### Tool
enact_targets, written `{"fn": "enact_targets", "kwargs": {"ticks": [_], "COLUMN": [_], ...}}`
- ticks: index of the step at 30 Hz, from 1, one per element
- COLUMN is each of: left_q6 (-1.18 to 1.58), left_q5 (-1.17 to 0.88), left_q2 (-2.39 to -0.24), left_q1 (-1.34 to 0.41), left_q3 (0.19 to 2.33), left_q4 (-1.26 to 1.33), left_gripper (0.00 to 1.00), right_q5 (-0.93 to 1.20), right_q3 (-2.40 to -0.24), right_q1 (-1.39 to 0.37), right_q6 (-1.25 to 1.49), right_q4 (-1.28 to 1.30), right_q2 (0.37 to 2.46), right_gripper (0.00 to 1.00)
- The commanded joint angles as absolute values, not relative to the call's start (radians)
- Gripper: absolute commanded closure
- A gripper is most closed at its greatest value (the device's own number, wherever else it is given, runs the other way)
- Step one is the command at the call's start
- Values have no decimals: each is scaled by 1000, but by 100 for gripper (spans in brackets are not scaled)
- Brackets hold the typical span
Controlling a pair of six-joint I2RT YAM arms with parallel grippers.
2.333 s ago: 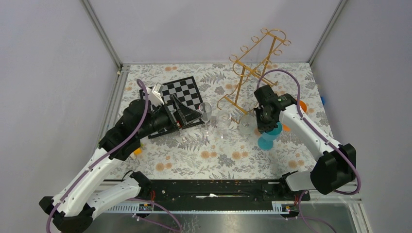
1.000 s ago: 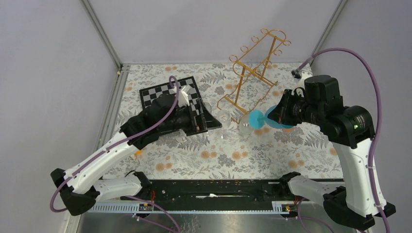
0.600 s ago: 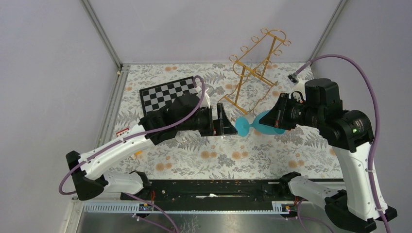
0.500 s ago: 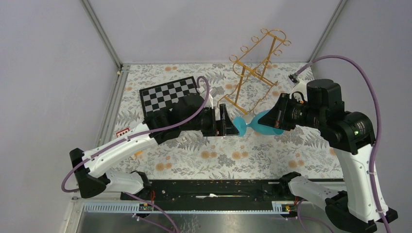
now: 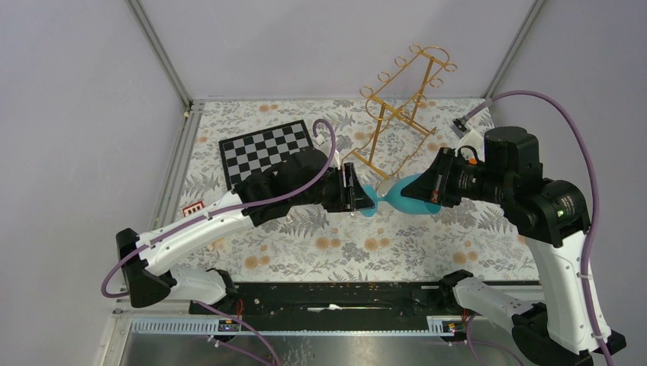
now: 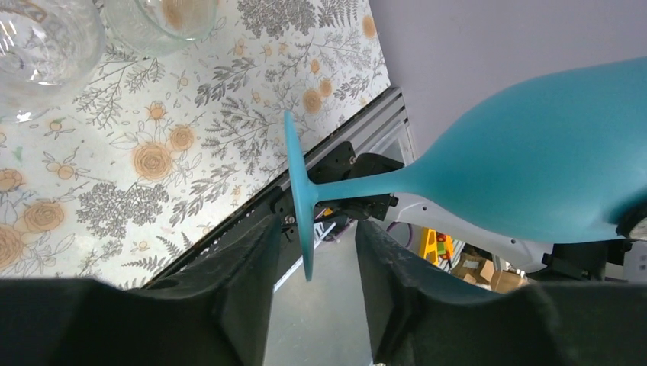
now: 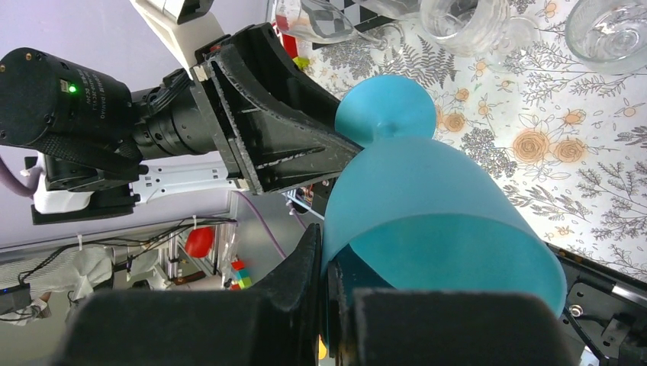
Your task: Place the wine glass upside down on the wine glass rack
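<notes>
**Wine glass [image 5: 408, 197], teal, held level in the air between both arms, apart from the wine glass rack [image 5: 398, 113].**

Right gripper [image 5: 429, 188]: pinched on the bowl's rim, the glass wall between its fingers. The bowl's mouth faces the right arm; stem and round foot point at the left arm. Left gripper [image 6: 313, 229]: fingers spread to either side of the foot, the disc close against one, a gap showing at the other. Glass hangs above the floral table [image 5: 343, 252], just in front of the rack's near legs. Rack: gold wire, upright, far side. Chessboard [image 5: 263, 149]: flat, far left. Clear glasses [image 6: 46, 38]: on the table below the foot.
</notes>
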State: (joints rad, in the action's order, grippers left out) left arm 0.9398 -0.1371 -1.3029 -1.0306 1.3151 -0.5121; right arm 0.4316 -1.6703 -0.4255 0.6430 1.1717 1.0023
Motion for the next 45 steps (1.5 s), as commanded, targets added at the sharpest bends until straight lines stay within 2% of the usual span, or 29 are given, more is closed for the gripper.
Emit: {"fn": "enact_targets", "kwargs": {"ticks": [1,10,16,18,22,25,27,31,33,45], "left_q6": [949,954,954,955,955,950,945,930,926,774], "left_q5": [-110,-106,-101,-97,-67,-24,18,97,144,292], "left_q2": [-1290,-1289,-1287,-1284,-1268,-1240,-1205,-1132,-1094,-864], "left_q1": [-1035,-1034,-1034,-1034,-1034,-1035,-1034,-1034,-1034,-1034], "left_q3": [1300,1305,1309,1310,1309,1302,1287,1244,1219,1001], "left_q4": [-409,-419,-427,-429,-443,-459,-464,-459,-459,-369], "left_gripper": [60,78,96,100,100,100,100,100,100,100], "right_q5": [466,455,457,460,462,458,458,442,426,308], "right_q3": [-1668,-1660,-1658,-1655,-1646,-1627,-1610,-1567,-1554,-1598], "right_q1": [-431,-431,-432,-431,-431,-431,-430,-431,-431,-431], "right_q6": [664,664,658,653,639,629,611,588,576,519], "right_q4": [1122,1117,1111,1109,1105,1103,1096,1069,1074,1172], "right_q2": [998,996,995,992,980,968,954,910,897,848], "right_gripper": [100,100,99,93,74,50,28,4,1,0]}}
